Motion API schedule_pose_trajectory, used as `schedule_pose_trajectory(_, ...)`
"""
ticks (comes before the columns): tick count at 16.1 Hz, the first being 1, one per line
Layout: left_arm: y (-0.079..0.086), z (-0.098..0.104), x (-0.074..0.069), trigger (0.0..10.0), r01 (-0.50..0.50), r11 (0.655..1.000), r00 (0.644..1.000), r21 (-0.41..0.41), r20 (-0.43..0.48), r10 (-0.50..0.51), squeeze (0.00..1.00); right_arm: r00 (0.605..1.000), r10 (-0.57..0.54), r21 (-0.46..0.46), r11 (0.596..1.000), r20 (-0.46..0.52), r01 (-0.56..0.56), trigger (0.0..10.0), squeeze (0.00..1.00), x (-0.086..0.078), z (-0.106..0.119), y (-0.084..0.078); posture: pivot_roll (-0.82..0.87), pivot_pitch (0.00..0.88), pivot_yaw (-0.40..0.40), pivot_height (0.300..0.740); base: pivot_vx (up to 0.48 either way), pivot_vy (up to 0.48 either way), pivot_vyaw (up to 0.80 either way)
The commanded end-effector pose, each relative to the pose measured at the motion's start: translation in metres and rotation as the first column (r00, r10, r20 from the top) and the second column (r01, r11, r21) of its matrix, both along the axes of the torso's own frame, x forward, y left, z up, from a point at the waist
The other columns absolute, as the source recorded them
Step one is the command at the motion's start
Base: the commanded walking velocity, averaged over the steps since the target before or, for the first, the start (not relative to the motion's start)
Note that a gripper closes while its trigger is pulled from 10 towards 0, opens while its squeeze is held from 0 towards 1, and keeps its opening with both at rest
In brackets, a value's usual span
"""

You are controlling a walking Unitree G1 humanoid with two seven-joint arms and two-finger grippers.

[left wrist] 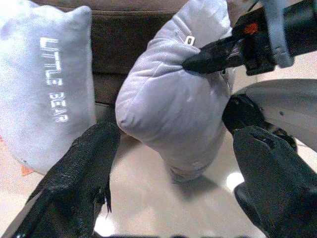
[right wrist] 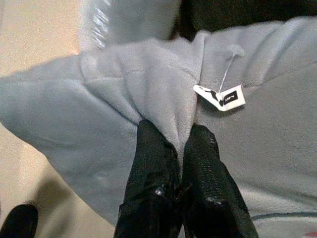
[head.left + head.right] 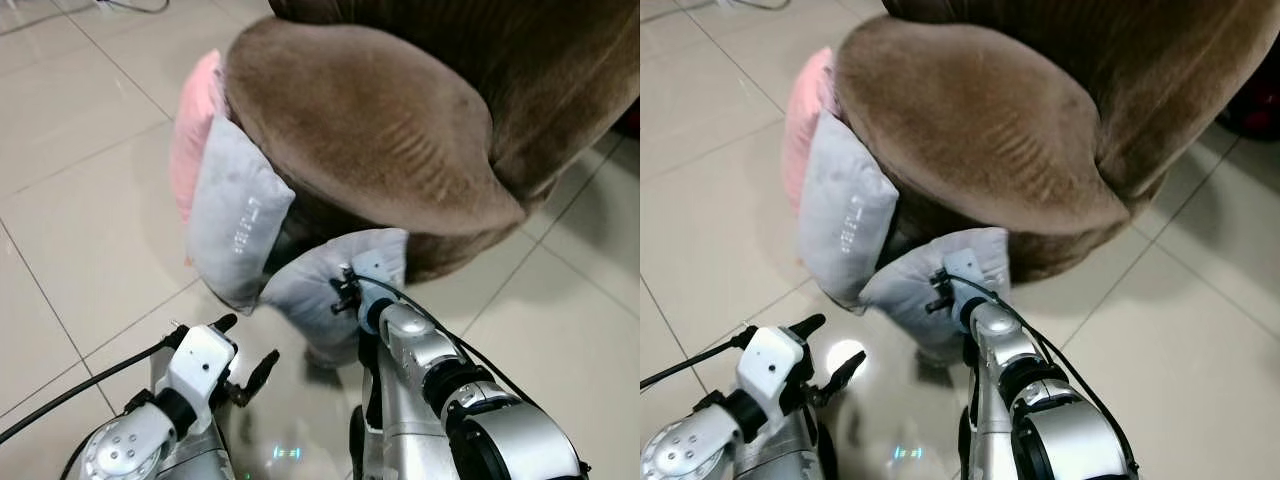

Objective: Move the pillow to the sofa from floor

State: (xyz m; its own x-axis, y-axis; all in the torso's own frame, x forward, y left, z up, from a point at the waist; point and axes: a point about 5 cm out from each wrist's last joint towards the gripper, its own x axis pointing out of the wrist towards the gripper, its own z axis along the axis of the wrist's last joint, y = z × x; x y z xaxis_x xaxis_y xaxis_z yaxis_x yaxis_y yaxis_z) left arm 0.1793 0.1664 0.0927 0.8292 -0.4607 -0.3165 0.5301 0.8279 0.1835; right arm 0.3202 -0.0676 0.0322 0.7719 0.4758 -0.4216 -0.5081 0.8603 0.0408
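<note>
A light grey pillow with a small white tag sits at the foot of the brown sofa. Its lower corner is at the tiled floor; whether it touches I cannot tell. My right gripper is shut on a fold of this pillow's upper side, and it is also seen at the pillow's top. My left gripper is open, low and just left of the pillow, not touching it. In the left wrist view the pillow lies ahead between the spread fingers.
A second grey pillow printed LITTLE BEAR leans upright against the sofa's rounded seat, with a pink pillow behind it. Glossy beige tile floor spreads to the left and right of the sofa.
</note>
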Motion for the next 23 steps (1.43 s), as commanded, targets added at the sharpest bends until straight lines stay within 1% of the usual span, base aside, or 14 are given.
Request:
schedule_pose_trajectory(1, -0.002, -0.003, -0.002, 10.0, -0.001, 1.000, 1.000, 0.004, -0.006, 0.001, 0.00, 0.999, 0.026, -0.005, 1.000, -0.025, -0.026, 0.0, 0.00, -0.008, -0.009, -0.002, 0.08, 0.099, -0.117, 0.482, 0.000, 0.000, 0.00)
schedule_pose_trajectory(6, -0.002, 0.000, 0.015, 10.0, -0.053, 0.998, 0.996, -0.029, 0.065, 0.055, 0.00, 0.988, 0.104, 0.200, 0.972, 0.110, -0.124, 0.0, 0.00, -0.002, 0.016, -0.004, 0.07, 0.000, -0.113, 0.482, 0.000, 0.000, 0.00)
schedule_pose_trajectory(9, -0.004, 0.009, 0.030, 10.0, -0.092, 0.994, 0.986, -0.065, 0.133, 0.100, 0.00, 0.955, 0.000, 0.437, 0.889, 0.296, -0.135, 0.0, 0.00, -0.002, 0.075, -0.032, 0.05, 0.000, -0.085, 0.482, 0.000, 0.000, 0.00)
schedule_pose_trajectory(11, -0.006, 0.012, 0.037, 10.0, -0.101, 0.992, 0.982, -0.074, 0.154, 0.112, 0.00, 0.932, -0.059, 0.506, 0.851, 0.359, -0.141, 0.0, 0.00, -0.004, 0.104, -0.044, 0.05, 0.000, -0.085, 0.482, 0.000, 0.000, 0.00)
schedule_pose_trajectory(12, -0.007, 0.013, 0.044, 10.0, -0.110, 0.991, 0.976, -0.075, 0.178, 0.122, 0.00, 0.897, -0.121, 0.544, 0.826, 0.425, -0.146, 0.0, 0.00, -0.002, 0.135, -0.053, 0.05, 0.000, -0.087, 0.482, 0.000, 0.000, 0.00)
schedule_pose_trajectory(13, -0.007, 0.014, 0.047, 10.0, -0.117, 0.990, 0.974, -0.077, 0.188, 0.130, 0.00, 0.878, -0.148, 0.560, 0.814, 0.455, -0.153, 0.0, 0.00, -0.004, 0.150, -0.056, 0.05, 0.000, -0.086, 0.482, 0.000, 0.000, 0.00)
schedule_pose_trajectory(15, -0.006, 0.018, 0.052, 10.0, -0.152, 0.984, 0.963, -0.091, 0.213, 0.168, 0.00, 0.722, -0.353, 0.652, 0.738, 0.594, -0.176, 0.0, 0.00, -0.004, 0.250, -0.087, 0.05, 0.000, -0.082, 0.482, 0.000, 0.000, 0.00)
schedule_pose_trajectory(16, -0.006, 0.018, 0.051, 10.0, -0.152, 0.984, 0.962, -0.091, 0.214, 0.169, 0.00, 0.692, -0.395, 0.674, 0.717, 0.604, -0.178, 0.0, 0.00, -0.006, 0.266, -0.093, 0.05, 0.000, -0.083, 0.482, 0.000, 0.000, 0.00)
schedule_pose_trajectory(18, -0.006, 0.018, 0.050, 10.0, -0.154, 0.984, 0.962, -0.089, 0.215, 0.170, 0.00, 0.625, -0.529, 0.758, 0.632, 0.574, -0.162, 0.0, 0.00, -0.004, 0.302, -0.115, 0.06, 0.000, -0.086, 0.482, 0.000, 0.000, 0.00)
schedule_pose_trajectory(19, -0.006, 0.018, 0.050, 10.0, -0.155, 0.984, 0.961, -0.089, 0.217, 0.171, 0.00, 0.604, -0.567, 0.764, 0.635, 0.560, -0.113, 0.0, 0.00, -0.001, 0.306, -0.124, 0.06, 0.000, -0.086, 0.482, 0.000, 0.000, 0.00)
schedule_pose_trajectory(20, -0.005, 0.018, 0.050, 10.0, -0.157, 0.984, 0.960, -0.085, 0.219, 0.172, 0.00, 0.642, -0.559, 0.744, 0.668, 0.526, -0.028, 0.0, 0.00, 0.008, 0.290, -0.125, 0.07, 0.000, -0.091, 0.482, 0.000, 0.000, 0.00)
schedule_pose_trajectory(21, -0.003, 0.017, 0.051, 10.0, -0.159, 0.984, 0.960, -0.079, 0.220, 0.173, 0.00, 0.730, -0.514, 0.680, 0.727, 0.450, 0.092, 7.5, 0.00, 0.019, 0.257, -0.114, 0.07, 0.000, -0.092, 0.482, 0.000, 0.000, 0.00)
schedule_pose_trajectory(22, -0.002, 0.017, 0.051, 10.0, -0.160, 0.984, 0.960, -0.076, 0.221, 0.173, 0.00, 0.757, -0.509, 0.638, 0.753, 0.410, 0.161, 10.0, 0.00, 0.023, 0.240, -0.109, 0.07, 0.000, -0.094, 0.482, 0.000, 0.000, 0.00)
schedule_pose_trajectory(23, -0.001, 0.018, 0.053, 10.0, -0.163, 0.984, 0.958, -0.069, 0.229, 0.174, 0.00, 0.826, -0.480, 0.595, 0.769, 0.295, 0.234, 10.0, 0.00, 0.028, 0.210, -0.095, 0.07, 0.000, -0.096, 0.482, 0.000, 0.000, 0.00)
